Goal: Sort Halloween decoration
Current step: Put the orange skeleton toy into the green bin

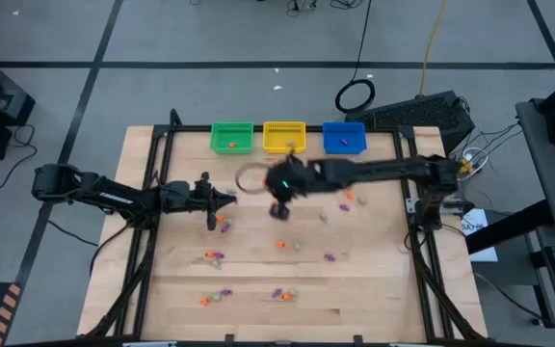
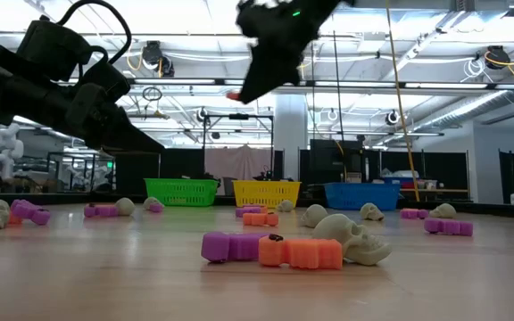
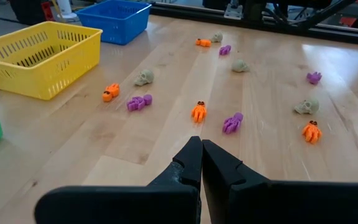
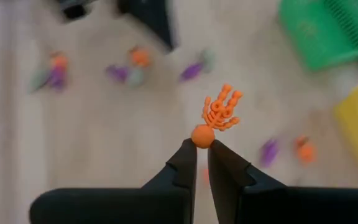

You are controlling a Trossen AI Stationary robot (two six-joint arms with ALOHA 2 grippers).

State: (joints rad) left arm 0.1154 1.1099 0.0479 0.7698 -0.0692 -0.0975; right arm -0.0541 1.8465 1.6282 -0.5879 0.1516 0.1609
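The right gripper (image 4: 202,144), raised over the middle of the pale wooden table (image 1: 374,289), pinches a tiny orange plastic skeleton trinket (image 4: 219,114) by its round head, its ribbed body sticking out beyond the fingertips. The left gripper (image 3: 201,149) hovers over the table's left half, fingers pressed together on nothing. Other orange, purple and beige trinkets (image 1: 216,256) lie scattered across the tabletop.

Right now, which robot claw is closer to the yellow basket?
The right gripper. It hangs just in front of the yellow basket, pinching an orange trinket. The left gripper is farther, toward the green basket's side.
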